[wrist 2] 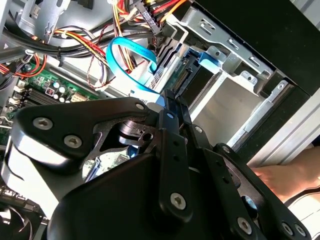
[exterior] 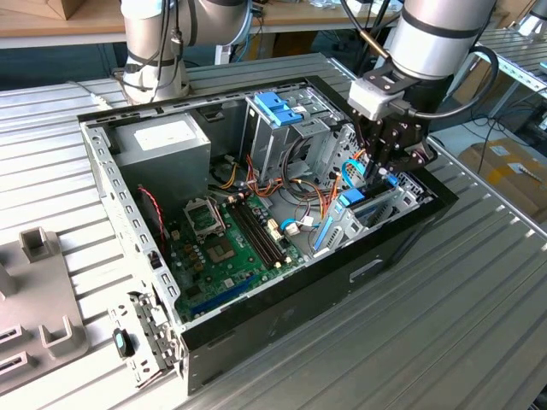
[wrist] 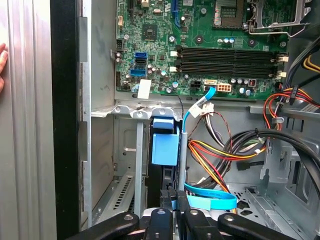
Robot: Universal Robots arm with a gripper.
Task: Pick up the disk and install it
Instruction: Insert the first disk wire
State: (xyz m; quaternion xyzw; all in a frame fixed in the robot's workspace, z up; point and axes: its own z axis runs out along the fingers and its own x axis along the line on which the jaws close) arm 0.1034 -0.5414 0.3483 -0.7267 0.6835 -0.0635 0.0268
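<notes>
We see the disk [wrist: 165, 149] standing on edge in the drive bay [wrist: 126, 150], in a corner of the open computer case [exterior: 282, 320]. The tool [wrist: 173, 196], drawn together, sits at its outer edge, probably to press it along its rails.

The disk [wrist: 165, 149] sits in a metal bay [wrist: 125, 111] next to the green motherboard [wrist: 200, 45], the gripper [wrist: 174, 199] just beside it.

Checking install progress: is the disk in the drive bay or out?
In: the disk stands on edge in the drive bay, by the gripper. Whether fully seated, cannot tell.
</notes>
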